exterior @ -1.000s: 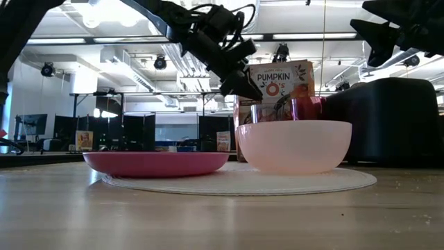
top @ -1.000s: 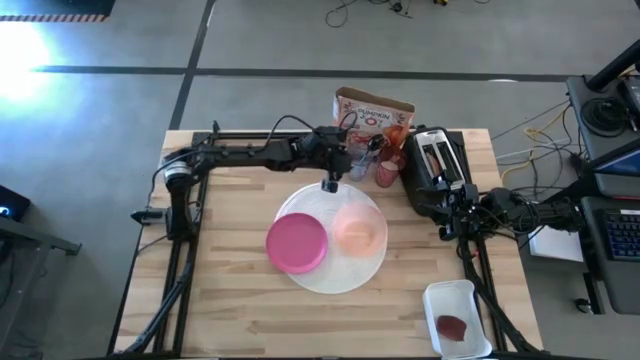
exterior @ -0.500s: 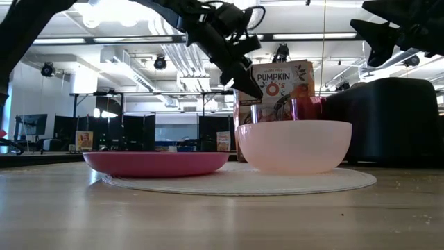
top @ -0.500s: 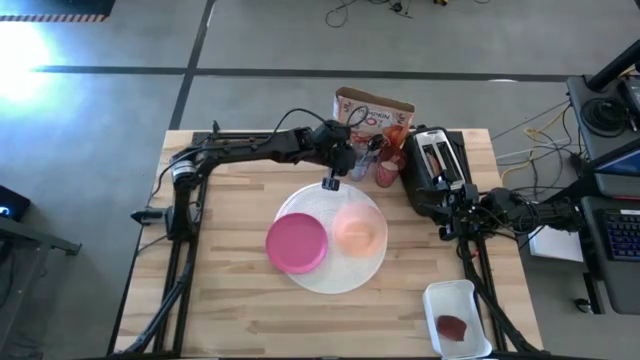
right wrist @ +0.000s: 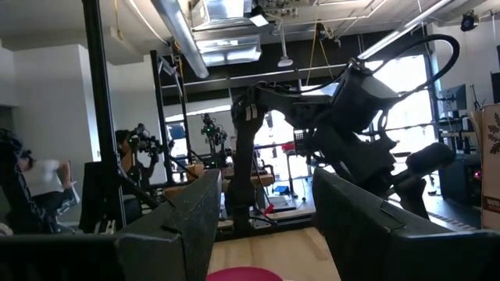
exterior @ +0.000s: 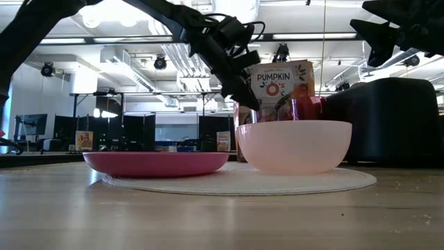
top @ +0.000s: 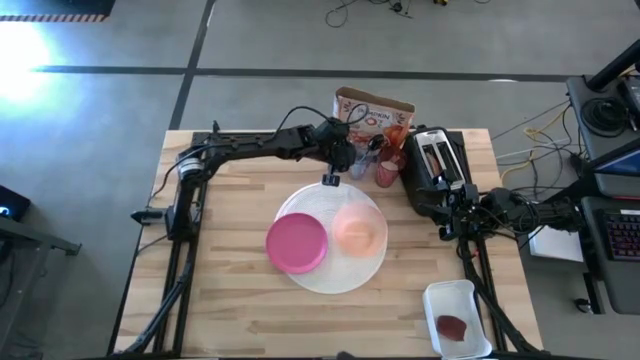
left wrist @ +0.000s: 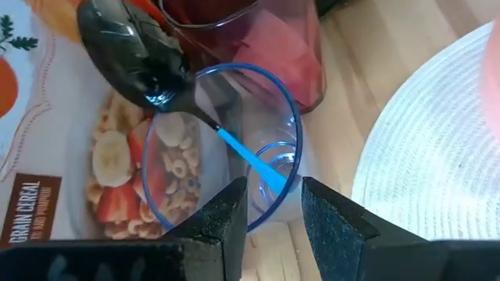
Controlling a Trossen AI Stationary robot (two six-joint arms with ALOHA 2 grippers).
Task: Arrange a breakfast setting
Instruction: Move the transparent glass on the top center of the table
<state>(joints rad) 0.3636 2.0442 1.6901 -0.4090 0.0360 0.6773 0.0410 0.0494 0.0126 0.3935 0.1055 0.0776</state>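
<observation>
Left gripper fingers slightly parted, empty, above small clear glass holding teal-handled spoon, detail hidden overhead, right gripper parted, empty, by table's right edge

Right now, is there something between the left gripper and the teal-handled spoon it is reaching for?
Nothing visible does. The left gripper is open just above the small clear glass, and the teal-handled spoon stands inside that glass with its handle down. Only the glass rim surrounds it.
</observation>
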